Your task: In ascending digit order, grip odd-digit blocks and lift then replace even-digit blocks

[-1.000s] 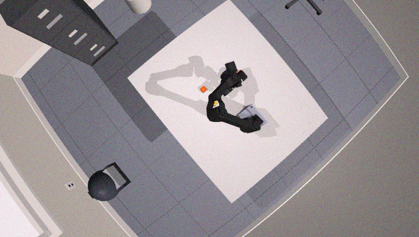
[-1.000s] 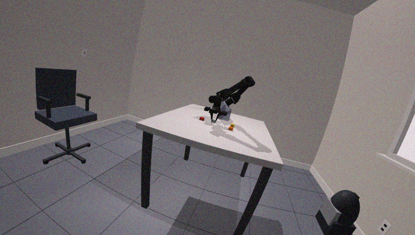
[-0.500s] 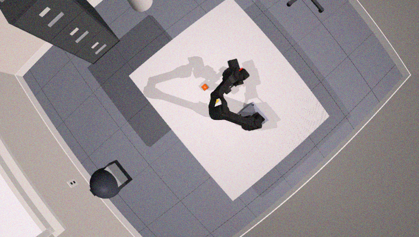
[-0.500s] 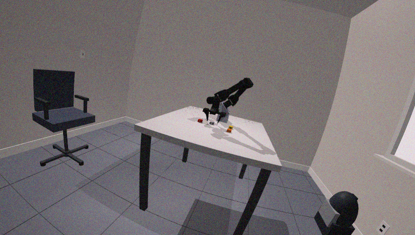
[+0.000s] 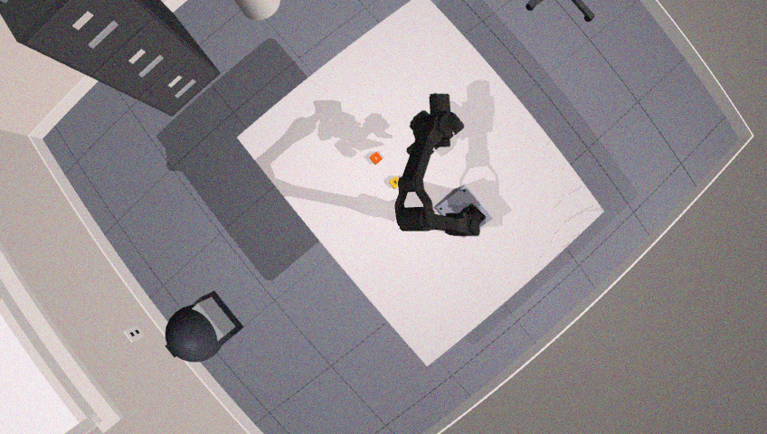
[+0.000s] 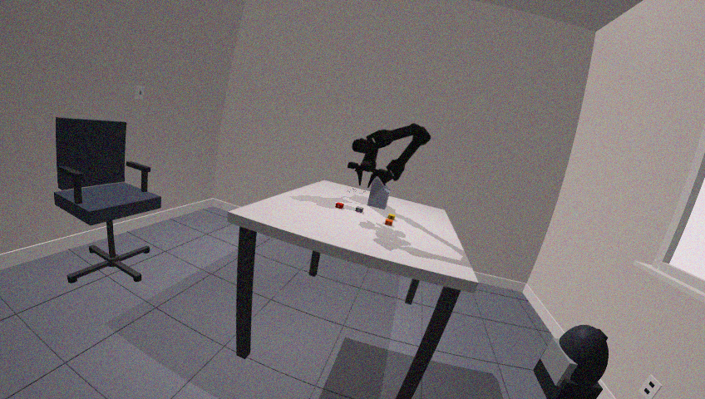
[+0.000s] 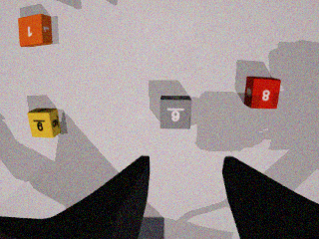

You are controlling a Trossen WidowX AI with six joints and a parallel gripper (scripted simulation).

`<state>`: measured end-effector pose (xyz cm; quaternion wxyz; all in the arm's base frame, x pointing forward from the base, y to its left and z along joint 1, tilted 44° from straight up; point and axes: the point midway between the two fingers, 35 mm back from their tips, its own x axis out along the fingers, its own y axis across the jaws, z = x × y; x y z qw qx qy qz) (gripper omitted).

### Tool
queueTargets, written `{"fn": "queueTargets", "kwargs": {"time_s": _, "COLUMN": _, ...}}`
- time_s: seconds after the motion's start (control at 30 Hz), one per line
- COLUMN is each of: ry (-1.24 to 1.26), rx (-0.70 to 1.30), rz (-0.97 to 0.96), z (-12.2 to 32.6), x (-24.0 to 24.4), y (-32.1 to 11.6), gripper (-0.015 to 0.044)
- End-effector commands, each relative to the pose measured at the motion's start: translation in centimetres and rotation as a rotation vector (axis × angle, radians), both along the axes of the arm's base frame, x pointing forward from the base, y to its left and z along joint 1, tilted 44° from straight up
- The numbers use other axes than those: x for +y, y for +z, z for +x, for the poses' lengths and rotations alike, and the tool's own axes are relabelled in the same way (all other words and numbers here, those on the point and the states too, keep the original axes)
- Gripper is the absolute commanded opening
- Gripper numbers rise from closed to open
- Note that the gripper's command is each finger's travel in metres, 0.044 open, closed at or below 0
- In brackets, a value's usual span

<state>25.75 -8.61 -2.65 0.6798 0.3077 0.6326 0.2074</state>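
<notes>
1. Orange block (image 5: 375,157) (image 6: 389,222) (image 7: 34,31), a small cube marked 1, rests on the white table (image 5: 376,296) (image 6: 277,217) (image 7: 125,50). A yellow cube (image 5: 393,183) (image 6: 391,216) (image 7: 44,122) sits near it, its underlined digit apparently an upside-down 9.
2. Grey cube (image 6: 359,209) (image 7: 175,114), apparently an upside-down, underlined 6, lies between the yellow cube and a red cube (image 6: 339,204) (image 7: 263,93) marked 8.
3. Step in hand, as a judgement: travel between blocks, probably with 1 and 6 handled and 8 due; resting cubes alone cannot confirm this.
4. Next move, if so: centre over the red cube, open wider, descend, grip, lift slightly, replace and release, leaving yellow for last.
5. Black two-finger gripper (image 5: 440,128) (image 6: 364,184) (image 7: 186,163): partly open, raised above the table, holding nothing and touching no block.
</notes>
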Motion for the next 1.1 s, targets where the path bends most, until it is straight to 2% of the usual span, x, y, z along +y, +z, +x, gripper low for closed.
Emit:
{"fn": "queueTargets", "kwargs": {"time_s": 0.0, "ry": 0.017, "rx": 0.014, "rz": 0.005, "z": -0.4, "x": 0.1, "y": 0.3, "gripper": 0.012}}
{"fn": "queueTargets", "kwargs": {"time_s": 0.27, "ry": 0.017, "rx": 0.014, "rz": 0.004, "z": -0.3, "x": -0.5, "y": -0.2, "gripper": 0.012}}
{"fn": "queueTargets", "kwargs": {"time_s": 0.5, "ry": 0.017, "rx": 0.013, "rz": -0.002, "z": 0.1, "x": -6.9, "y": -5.9, "gripper": 0.012}}
{"fn": "queueTargets", "kwargs": {"time_s": 0.63, "ry": 0.017, "rx": 0.013, "rz": -0.002, "z": 0.0, "x": -7.4, "y": -6.5, "gripper": 0.012}}
{"fn": "queueTargets", "kwargs": {"time_s": 0.83, "ry": 0.017, "rx": 0.011, "rz": 0.001, "z": 0.8, "x": -2.1, "y": -12.2, "gripper": 0.0278}}
{"fn": "queueTargets", "kwargs": {"time_s": 0.97, "ry": 0.017, "rx": 0.011, "rz": 0.001, "z": 0.8, "x": -1.9, "y": -12.4, "gripper": 0.0383}}
{"fn": "queueTargets", "kwargs": {"time_s": 1.07, "ry": 0.017, "rx": 0.011, "rz": 0.001, "z": 0.8, "x": -1.9, "y": -12.4, "gripper": 0.04}}
